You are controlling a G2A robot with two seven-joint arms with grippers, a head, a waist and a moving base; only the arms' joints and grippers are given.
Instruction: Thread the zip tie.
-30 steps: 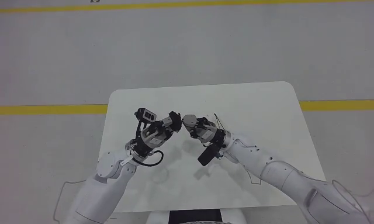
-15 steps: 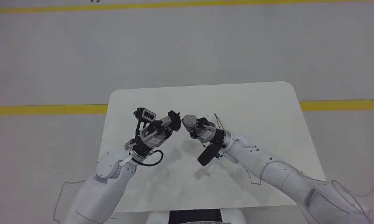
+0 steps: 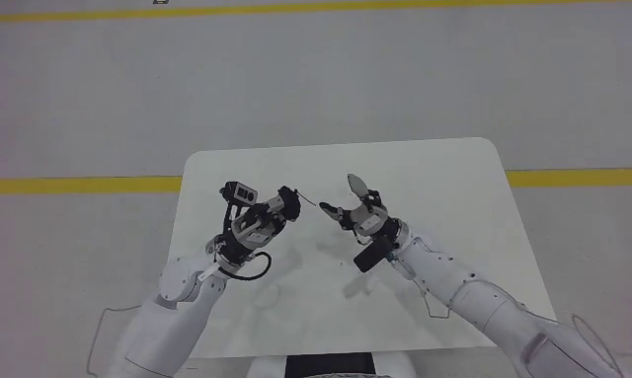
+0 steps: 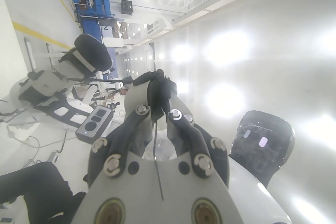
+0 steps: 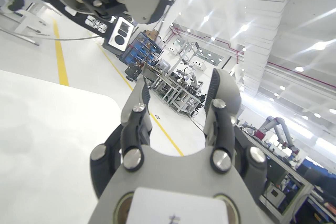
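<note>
Left gripper (image 3: 287, 204) is raised off the table (image 3: 444, 176), over its middle and slightly toward the left edge. Fingers (image 4: 132, 99) pressed together, pinching the zip tie (image 4: 156, 128). The black strand runs back between the fingers and over the palm. A thin tail pokes past the tips toward the right gripper (image 3: 344, 199). Right gripper is near, clear of the tie, fingers (image 5: 225, 87) spread wide, nothing between them.
</note>
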